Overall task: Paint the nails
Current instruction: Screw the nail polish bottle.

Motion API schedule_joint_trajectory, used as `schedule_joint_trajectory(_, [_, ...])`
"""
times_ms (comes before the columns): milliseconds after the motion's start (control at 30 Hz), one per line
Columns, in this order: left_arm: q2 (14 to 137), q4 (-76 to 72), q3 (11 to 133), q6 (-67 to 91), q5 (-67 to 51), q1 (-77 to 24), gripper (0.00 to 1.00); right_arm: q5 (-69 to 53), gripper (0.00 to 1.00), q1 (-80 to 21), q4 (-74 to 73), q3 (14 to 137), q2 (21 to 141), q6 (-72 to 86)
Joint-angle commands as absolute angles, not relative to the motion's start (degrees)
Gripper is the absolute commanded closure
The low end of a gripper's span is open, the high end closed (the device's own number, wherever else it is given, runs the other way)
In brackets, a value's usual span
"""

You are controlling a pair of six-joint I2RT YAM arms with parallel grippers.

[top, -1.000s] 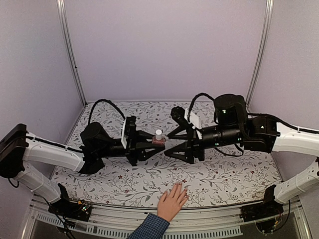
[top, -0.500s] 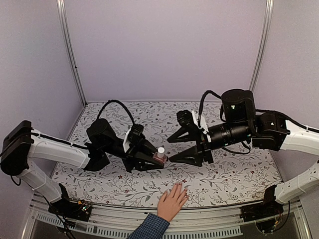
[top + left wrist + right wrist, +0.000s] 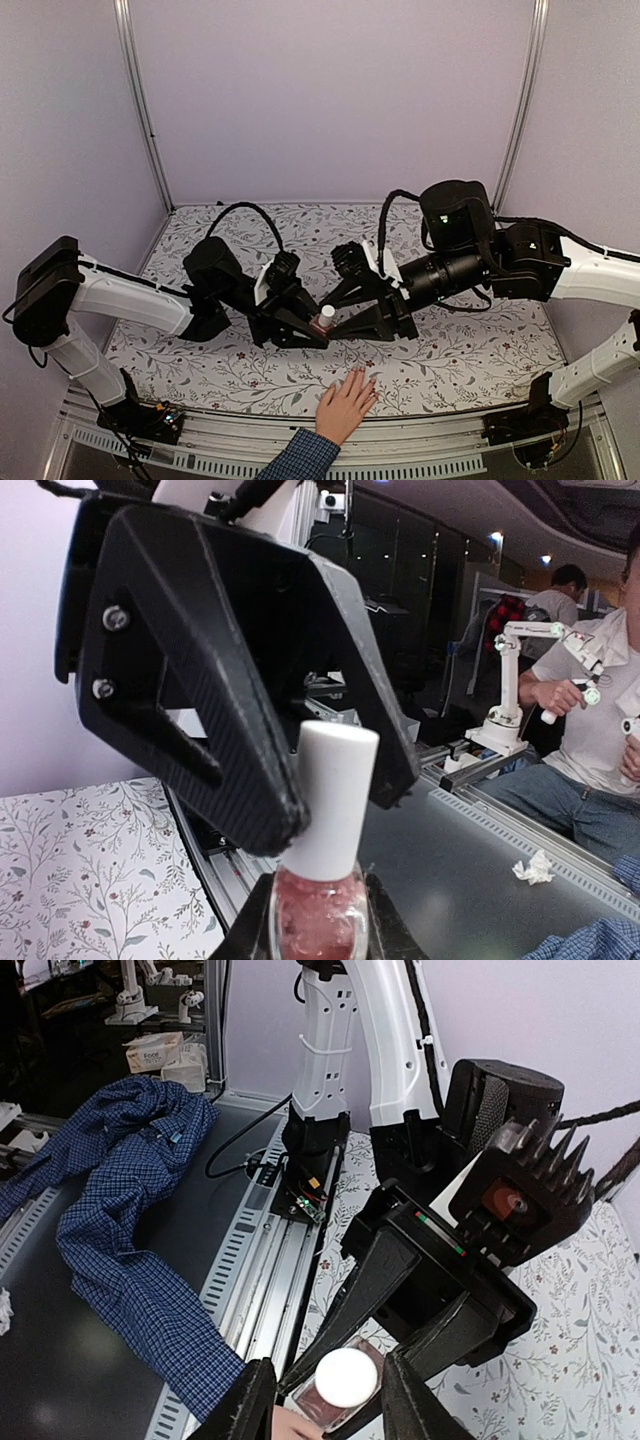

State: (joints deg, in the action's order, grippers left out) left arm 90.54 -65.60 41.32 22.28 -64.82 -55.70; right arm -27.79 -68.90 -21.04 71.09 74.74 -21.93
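A small pink bottle (image 3: 322, 321) with a white cap (image 3: 330, 800) stands upright in my left gripper (image 3: 319, 328), which is shut on its glass body (image 3: 316, 925). My right gripper (image 3: 333, 311) comes in from the right. In the right wrist view its jaws straddle the cap (image 3: 347, 1377) with a small gap on each side, so this gripper (image 3: 328, 1397) is open. A light-skinned hand (image 3: 346, 405) with a blue checked sleeve (image 3: 300, 458) lies flat at the near edge, just below the bottle. Its nails are visible at the fingertips.
A floral cloth (image 3: 480, 350) covers the table. A metal rail (image 3: 420, 440) runs along its near edge, under the wrist. Pale walls with two corner posts close the back and sides. The blue checked sleeve (image 3: 130, 1290) stretches outward over the rail.
My left gripper has carried the bottle forward, toward the hand. My right gripper has followed it, and its jaws have narrowed around the white cap. The hand has stayed still.
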Motion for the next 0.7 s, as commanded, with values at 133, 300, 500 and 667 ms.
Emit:
schedule_joint_trajectory(133, [91.6, -69.6, 43.0, 24.2, -66.4, -55.7, 1.0, -28.3, 0.79, -69.5, -21.9, 72.6, 75.2, -23.0])
schedule_joint_trajectory(300, [91.3, -69.7, 42.9, 23.9, -65.3, -55.6, 1.0, -28.0, 0.89, -69.9, -22.1, 72.5, 75.6, -23.1])
schedule_joint_trajectory(500, [89.2, -69.6, 41.7, 22.1, -60.9, -55.2, 1.0, -26.7, 0.97, -69.9, -21.3, 71.3, 76.6, -21.6])
schedule_joint_trajectory(667, [85.5, -64.5, 40.4, 16.9, -53.8, -55.1, 1.0, -24.0, 1.0, -69.9, -20.8, 70.3, 77.3, -19.4])
